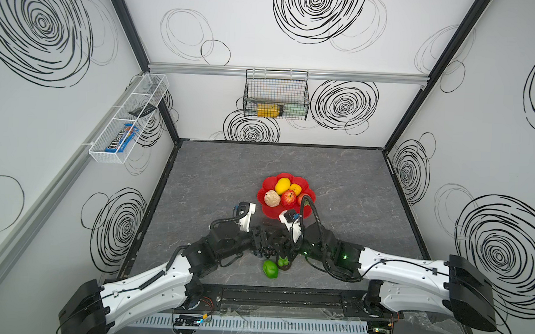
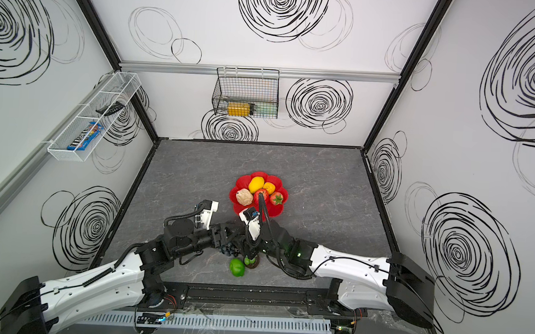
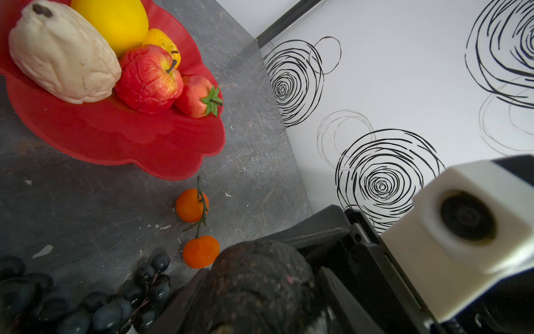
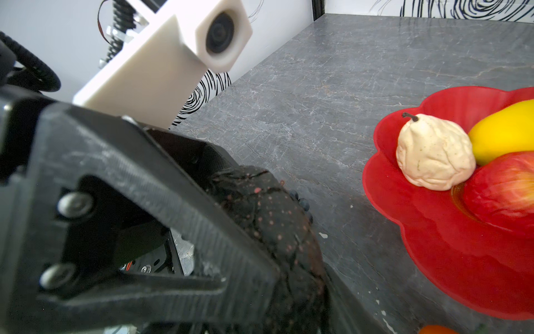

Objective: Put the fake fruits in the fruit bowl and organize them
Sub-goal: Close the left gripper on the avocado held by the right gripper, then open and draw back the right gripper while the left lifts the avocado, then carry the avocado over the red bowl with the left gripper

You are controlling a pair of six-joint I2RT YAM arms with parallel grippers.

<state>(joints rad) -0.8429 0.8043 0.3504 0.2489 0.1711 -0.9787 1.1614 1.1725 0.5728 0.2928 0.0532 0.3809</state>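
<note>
1. Black, pitted plastic avocado is between the 2 claws, left claw and right claw set nose to nose, probably for a hand-over.
2. One left jaw lies against it; whether either claw is clamped I cannot tell.
3. Glossy red petal-rimmed fruit bowl lies just beyond both claws.

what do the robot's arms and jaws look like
The left arm and right arm have glossy white shells, black joints and bulky black shoulder housings. Black ribbed cables run along them, and green lights glow on the right arm. Each wrist carries a white camera block. The jaws are matte black, ridged, with visible screw heads.
</note>
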